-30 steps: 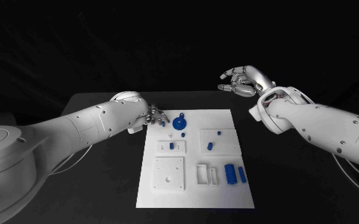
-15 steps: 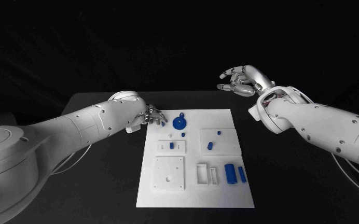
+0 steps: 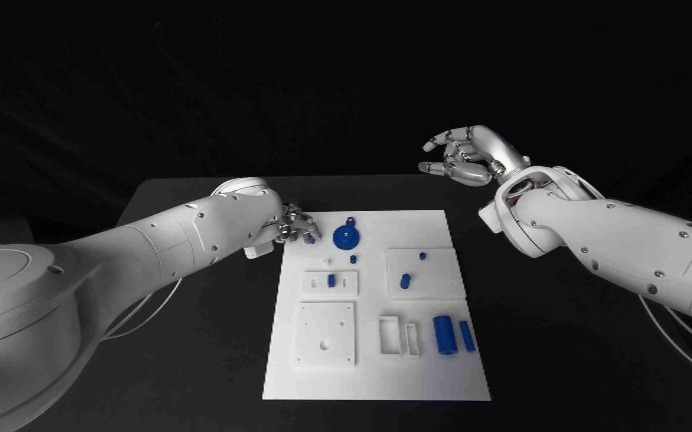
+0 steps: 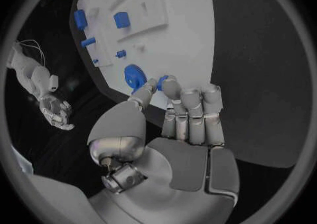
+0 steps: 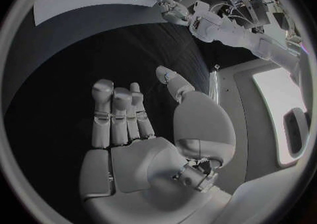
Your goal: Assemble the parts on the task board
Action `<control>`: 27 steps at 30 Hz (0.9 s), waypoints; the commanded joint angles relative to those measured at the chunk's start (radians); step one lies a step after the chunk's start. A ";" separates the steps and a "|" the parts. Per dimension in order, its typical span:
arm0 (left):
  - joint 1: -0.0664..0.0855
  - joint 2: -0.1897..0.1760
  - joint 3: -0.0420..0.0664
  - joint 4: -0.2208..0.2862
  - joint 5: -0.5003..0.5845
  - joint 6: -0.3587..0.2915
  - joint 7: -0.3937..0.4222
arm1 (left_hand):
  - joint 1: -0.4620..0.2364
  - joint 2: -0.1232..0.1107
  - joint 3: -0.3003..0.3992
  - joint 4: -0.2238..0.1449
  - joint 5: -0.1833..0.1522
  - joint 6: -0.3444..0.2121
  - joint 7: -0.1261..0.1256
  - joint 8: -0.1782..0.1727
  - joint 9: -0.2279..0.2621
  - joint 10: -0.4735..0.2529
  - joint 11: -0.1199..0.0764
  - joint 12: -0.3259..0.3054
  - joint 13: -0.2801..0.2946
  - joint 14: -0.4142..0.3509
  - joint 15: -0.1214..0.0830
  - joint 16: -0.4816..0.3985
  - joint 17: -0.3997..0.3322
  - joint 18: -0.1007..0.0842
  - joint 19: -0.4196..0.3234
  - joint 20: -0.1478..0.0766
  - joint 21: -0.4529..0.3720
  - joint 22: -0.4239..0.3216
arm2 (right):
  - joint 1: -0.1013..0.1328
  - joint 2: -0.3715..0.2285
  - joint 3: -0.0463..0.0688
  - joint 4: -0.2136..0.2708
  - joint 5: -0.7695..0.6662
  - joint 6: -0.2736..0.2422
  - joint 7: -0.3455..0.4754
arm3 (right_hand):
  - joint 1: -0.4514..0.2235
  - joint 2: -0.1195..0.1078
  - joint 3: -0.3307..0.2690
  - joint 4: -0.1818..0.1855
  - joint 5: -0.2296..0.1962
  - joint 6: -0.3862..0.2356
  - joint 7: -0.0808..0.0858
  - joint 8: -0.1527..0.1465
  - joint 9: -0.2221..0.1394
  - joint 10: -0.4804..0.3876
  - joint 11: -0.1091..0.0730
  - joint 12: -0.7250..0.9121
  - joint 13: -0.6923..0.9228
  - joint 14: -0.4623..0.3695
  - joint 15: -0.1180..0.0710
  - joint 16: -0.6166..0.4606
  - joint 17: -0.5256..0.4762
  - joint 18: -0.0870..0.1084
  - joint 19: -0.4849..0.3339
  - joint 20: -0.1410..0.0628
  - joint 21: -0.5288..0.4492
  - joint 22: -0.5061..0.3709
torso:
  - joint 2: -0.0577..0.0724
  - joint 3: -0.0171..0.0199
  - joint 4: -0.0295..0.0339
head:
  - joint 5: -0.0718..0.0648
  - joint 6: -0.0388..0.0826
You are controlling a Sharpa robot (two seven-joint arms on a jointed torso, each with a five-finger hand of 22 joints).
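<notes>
The left hand is about to pinch a small blue part at the task board's far left corner, beside the blue gear, probably for fitting. The right hand hovers empty, fingers loosely curled, beyond the table's far edge.

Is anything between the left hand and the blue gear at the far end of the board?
Nothing visible. The left hand sits at the board's far left edge, its fingertips open around a small blue part right beside the gear, with only bare board between them. The right hand hangs well away, beyond the table.
</notes>
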 commanded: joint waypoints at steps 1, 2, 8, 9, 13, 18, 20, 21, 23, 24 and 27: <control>-0.003 -0.001 0.000 0.001 0.022 0.010 0.017 | 0.003 0.014 0.001 -0.007 0.006 -0.002 0.006 -0.004 -0.001 -0.004 0.001 0.005 0.001 -0.008 -0.002 0.005 -0.002 -0.008 -0.007 -0.105 -0.002 0.001 | 0.000 0.000 0.000 0.001 -0.002 0.011 0.010 | 0.005 0.003 0.001 0.006 0.004 -0.019 0.024 0.006 0.001 0.000 -0.001 0.004 -0.001 0.003 0.004 0.001 -0.001 0.080 0.004 -0.004 -0.003 0.014 | 0.000 0.0003 0.0004 | 0.000 -0.001; -0.003 -0.002 0.000 0.002 0.022 0.007 0.018 | 0.012 0.025 0.003 -0.014 0.008 -0.001 0.006 -0.003 -0.001 -0.004 0.001 0.005 0.000 -0.008 -0.002 0.005 -0.002 -0.008 -0.007 -0.105 -0.001 0.002 | 0.000 0.000 0.000 0.001 -0.002 0.011 0.010 | 0.005 0.003 0.001 0.006 0.004 -0.019 0.024 0.006 0.001 0.000 -0.001 0.004 -0.001 0.003 0.004 0.001 -0.001 0.080 0.004 -0.004 -0.003 0.014 | 0.000 0.0004 0.0004 | -0.001 -0.001; -0.003 -0.011 0.000 0.015 0.023 -0.007 0.024 | 0.111 0.013 0.129 0.016 -0.075 0.020 0.003 0.012 0.001 0.004 -0.003 0.006 -0.002 -0.004 -0.005 0.009 -0.005 -0.011 0.003 -0.105 -0.001 0.000 | 0.000 0.001 0.000 0.001 -0.002 0.012 0.010 | 0.005 0.003 0.000 0.006 0.004 -0.019 0.024 0.007 0.001 0.001 -0.001 0.004 -0.001 0.003 0.004 0.002 -0.001 0.080 0.004 -0.004 -0.003 0.014 | 0.000 0.0003 0.0008 | -0.001 -0.002; -0.003 -0.013 0.000 0.019 0.024 -0.011 0.026 | 0.121 0.012 0.145 0.021 -0.076 0.026 0.001 0.016 0.002 0.005 -0.003 0.006 -0.003 -0.003 -0.005 0.010 -0.006 -0.012 0.005 -0.105 0.001 0.000 | 0.000 0.001 0.000 0.001 -0.002 0.012 0.010 | 0.005 0.003 0.000 0.006 0.004 -0.019 0.024 0.007 0.001 0.001 -0.001 0.004 -0.001 0.003 0.004 0.002 -0.001 0.080 0.004 -0.004 -0.003 0.014 | 0.000 0.0003 0.0008 | -0.001 -0.002; -0.003 -0.026 0.000 0.039 0.041 -0.029 0.028 | 0.152 0.010 0.188 0.027 -0.076 0.039 -0.003 0.035 0.007 0.011 -0.007 0.007 -0.004 0.000 -0.008 0.013 -0.007 -0.014 0.008 -0.105 0.005 0.003 | 0.000 0.000 0.000 0.001 -0.002 0.012 0.010 | 0.005 0.003 0.000 0.006 0.004 -0.019 0.024 0.007 0.001 0.001 -0.001 0.004 -0.001 0.003 0.004 0.002 -0.001 0.080 0.004 -0.004 -0.003 0.014 | 0.000 0.0004 0.0007 | -0.001 -0.002; -0.002 -0.061 0.001 0.092 0.091 -0.041 0.008 | 0.167 0.003 0.214 0.028 -0.076 0.050 -0.008 0.055 0.008 0.023 -0.011 0.008 -0.006 0.010 -0.011 0.020 -0.008 -0.015 0.015 -0.106 0.011 0.005 | 0.000 -0.004 0.000 0.001 -0.002 0.013 0.009 | 0.005 0.004 0.000 0.007 0.004 -0.019 0.024 0.007 0.001 0.001 -0.001 0.004 -0.001 0.003 0.004 0.002 -0.001 0.080 0.004 -0.004 -0.003 0.014 | -0.001 0.0006 0.0014 | -0.002 -0.003; -0.001 -0.081 0.001 0.123 0.105 -0.047 -0.003 | 0.167 0.001 0.216 0.029 -0.076 0.054 -0.010 0.060 0.007 0.027 -0.013 0.008 -0.007 0.013 -0.012 0.022 -0.008 -0.016 0.017 -0.106 0.012 0.006 | 0.000 -0.006 0.000 0.002 -0.002 0.014 0.009 | 0.004 0.004 0.000 0.007 0.004 -0.019 0.024 0.007 0.001 0.001 -0.001 0.004 -0.001 0.003 0.004 0.002 -0.001 0.080 0.004 -0.004 -0.003 0.014 | -0.001 0.0006 0.0018 | -0.003 -0.003; 0.000 -0.088 0.001 0.134 0.109 -0.050 -0.007 | 0.166 0.000 0.217 0.030 -0.076 0.054 -0.010 0.061 0.007 0.028 -0.013 0.007 -0.007 0.013 -0.012 0.023 -0.008 -0.016 0.017 -0.106 0.013 0.006 | 0.000 -0.007 0.000 0.003 -0.002 0.014 0.008 | 0.004 0.004 0.000 0.007 0.004 -0.019 0.024 0.007 0.001 0.001 -0.001 0.004 -0.001 0.003 0.004 0.002 -0.001 0.080 0.005 -0.004 -0.003 0.014 | -0.001 0.0005 0.0018 | -0.003 -0.003; 0.002 -0.108 0.001 0.169 0.123 -0.051 -0.016 | 0.164 -0.003 0.218 0.031 -0.076 0.061 -0.012 0.067 0.007 0.030 -0.015 0.007 -0.008 0.015 -0.013 0.024 -0.008 -0.016 0.019 -0.107 0.014 0.006 | 0.000 -0.009 0.000 0.003 -0.002 0.015 0.008 | 0.004 0.004 0.000 0.007 0.004 -0.019 0.024 0.007 0.001 0.001 -0.001 0.004 -0.001 0.003 0.004 0.002 -0.001 0.080 0.005 -0.004 -0.003 0.014 | -0.001 0.0007 0.0027 | -0.002 -0.003; 0.004 -0.126 0.001 0.198 0.134 -0.055 -0.024 | 0.160 -0.007 0.218 0.033 -0.076 0.071 -0.015 0.076 0.006 0.034 -0.018 0.006 -0.009 0.017 -0.015 0.025 -0.009 -0.016 0.020 -0.107 0.015 0.007 | 0.000 -0.011 0.000 0.005 -0.002 0.015 0.008 | 0.004 0.004 0.000 0.007 0.004 -0.019 0.024 0.007 0.001 0.001 -0.001 0.005 -0.001 0.003 0.004 0.002 -0.001 0.080 0.005 -0.004 -0.003 0.014 | -0.002 0.0013 0.0029 | -0.001 -0.004; 0.006 -0.167 0.001 0.271 0.149 -0.067 -0.040 | 0.156 -0.011 0.219 0.036 -0.076 0.081 -0.019 0.086 0.005 0.037 -0.022 0.004 -0.010 0.019 -0.018 0.026 -0.009 -0.016 0.022 -0.108 0.016 0.007 | 0.000 -0.016 0.000 0.009 -0.002 0.018 0.005 | 0.004 0.004 0.000 0.007 0.004 -0.019 0.024 0.007 0.001 0.001 -0.001 0.005 -0.001 0.003 0.004 0.002 -0.001 0.080 0.005 -0.004 -0.003 0.014 | -0.002 0.0017 0.0030 | 0.000 -0.005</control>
